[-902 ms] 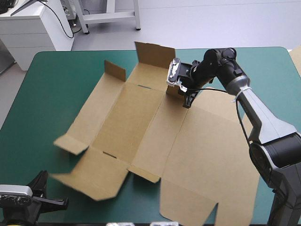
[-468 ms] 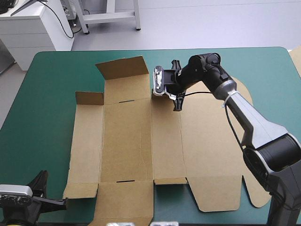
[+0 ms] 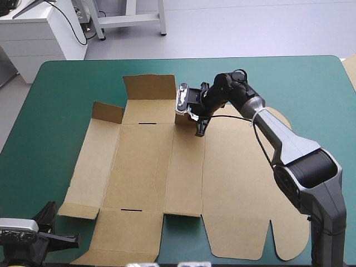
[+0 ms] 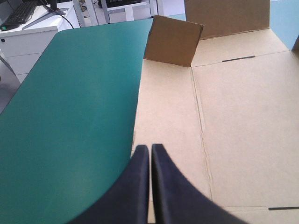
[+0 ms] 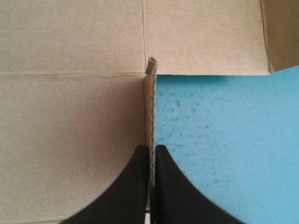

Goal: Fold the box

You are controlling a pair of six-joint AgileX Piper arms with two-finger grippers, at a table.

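Box [image 3: 150, 167], a cut sheet of brown board, spread nearly flat across the middle of the teal-green table [image 3: 61, 94]. Its near panels reach the table's near edge, and the broad lid [image 3: 239, 189] with rounded corners lies toward the right. Three parts stand up along the far side: a wide flap [image 3: 149, 87] tilted upward at the far edge, a small corner flap [image 3: 108, 112] raised just left of it, and a narrow tab [image 5: 150, 93] to its right. Dark slits [image 3: 146, 123] mark the fold lines of the central panel, one far and one near.

Right gripper [image 3: 198, 127]: the arm reaches in from the right above the lid. The black fingers point down at the far side of the box and are pressed together on the narrow tab. In the right wrist view the tab shows edge-on between the fingers, with brown board on one side and bare cover on the other.

Left gripper [image 4: 149, 150]: fingers closed, tips meeting with nothing between them. It hangs over the table's near left corner, pointing along the box's left edge where board meets cover. The tips do not touch the board. The corner flap stands well ahead of it.
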